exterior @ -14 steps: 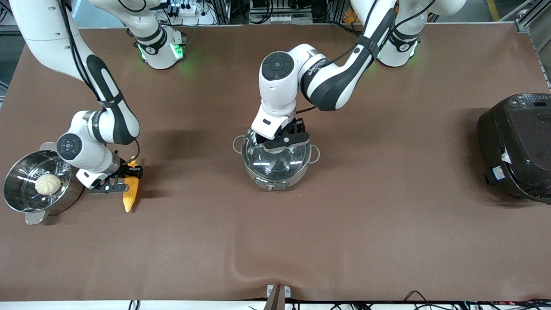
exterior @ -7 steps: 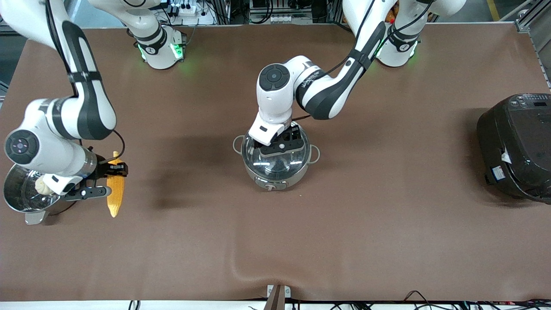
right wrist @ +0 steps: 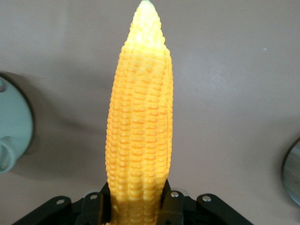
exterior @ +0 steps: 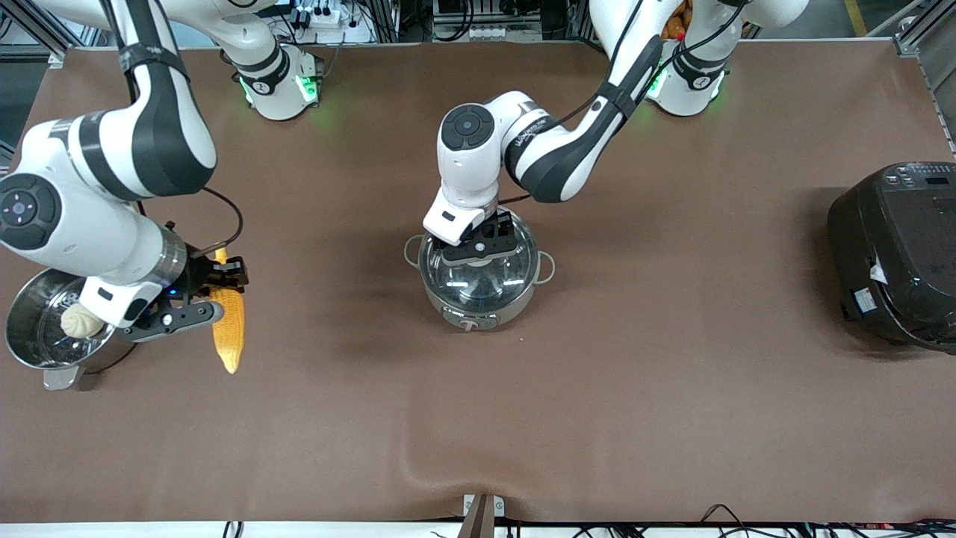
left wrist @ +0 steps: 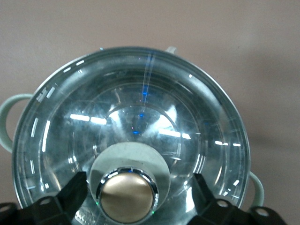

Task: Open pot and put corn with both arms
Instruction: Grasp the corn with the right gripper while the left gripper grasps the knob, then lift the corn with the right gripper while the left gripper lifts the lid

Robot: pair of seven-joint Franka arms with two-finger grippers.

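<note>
The steel pot [exterior: 478, 312] stands mid-table with its glass lid [exterior: 497, 280] on. My left gripper [exterior: 478, 250] is over the lid. In the left wrist view its open fingers [left wrist: 70, 193] stand on either side of the copper-coloured knob [left wrist: 127, 199], apart from it. The left gripper [left wrist: 138, 199] holds nothing. My right gripper [exterior: 215, 290] is shut on the thick end of the yellow corn [exterior: 227, 325] and holds it above the table beside the steamer pot. In the right wrist view the corn [right wrist: 139, 131] points away from the right gripper [right wrist: 138, 206].
A steel steamer pot [exterior: 26, 345] with a white bun [exterior: 81, 321] in it stands at the right arm's end. A big black rice cooker [exterior: 896, 254] stands at the left arm's end.
My right arm has lifted the corn off the table and carried it a little toward the pot. My left gripper has settled lower around the lid's knob.
</note>
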